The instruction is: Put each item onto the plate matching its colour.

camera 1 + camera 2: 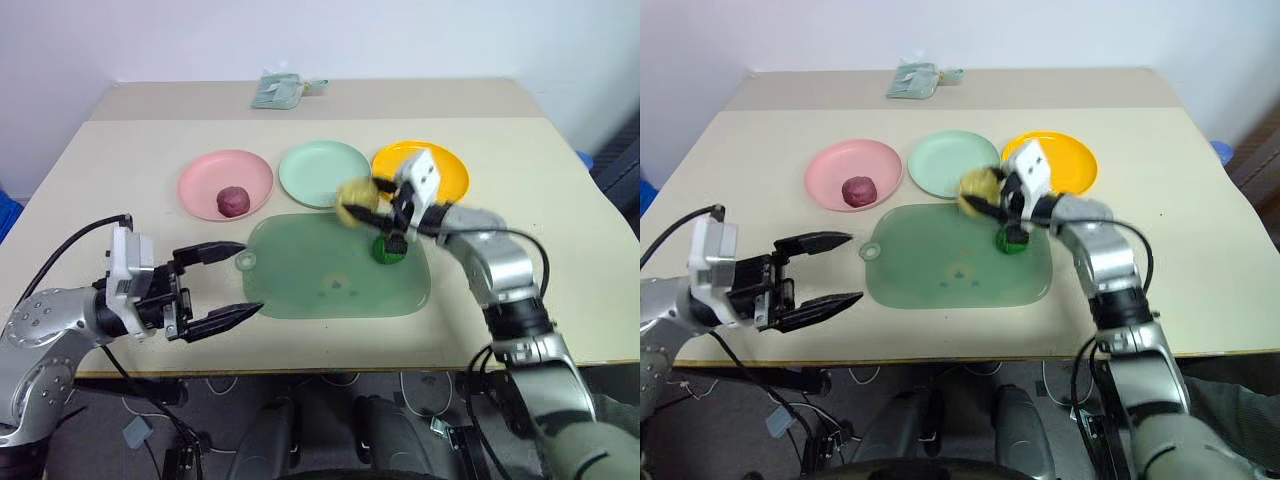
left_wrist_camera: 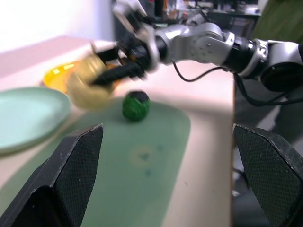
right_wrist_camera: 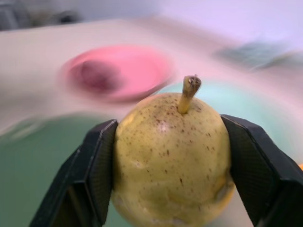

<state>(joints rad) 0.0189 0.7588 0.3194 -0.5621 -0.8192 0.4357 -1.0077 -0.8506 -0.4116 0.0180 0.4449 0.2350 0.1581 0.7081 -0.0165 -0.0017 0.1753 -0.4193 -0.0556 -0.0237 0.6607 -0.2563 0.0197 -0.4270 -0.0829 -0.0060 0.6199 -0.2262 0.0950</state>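
Nearest the robot, at the front left corner of the bench (image 1: 90,180), the left end effector (image 1: 232,283) hangs level with its two black fingers spread wide apart and nothing between them, pointing toward the translucent green mat (image 1: 330,285). That mat lies flat on the bench just ahead of the front edge, its small tab with a hole turned toward the left end effector.

On the mat's far right part sits the small dark green chunk (image 1: 388,249), resting on the mat and touching no plate. Just above and beside it, the right end effector (image 1: 375,200) reaches in from the right, raised off the surface, its fingers clamped on either side of the pale yellow pear-shaped toy (image 1: 356,200). The right wrist view shows this clearly: the speckled yellow fruit (image 3: 170,165) with its short brown stem pointing up is pressed between the two black pads (image 3: 94,175). The fruit hangs over the mat's far edge, between the mint green plate (image 1: 322,172) and the orange-yellow plate (image 1: 445,170), resting on neither.

Beyond the mat, three round plates stand in a row, close together but apart: the pink plate (image 1: 205,180) on the left, the mint green one in the middle, the orange-yellow one on the right. The dark reddish-purple lump (image 1: 232,201) lies inside the pink plate, toward its near side.

Farthest back, near the bench's rear edge, lies a small pale green folded cloth (image 1: 278,91).
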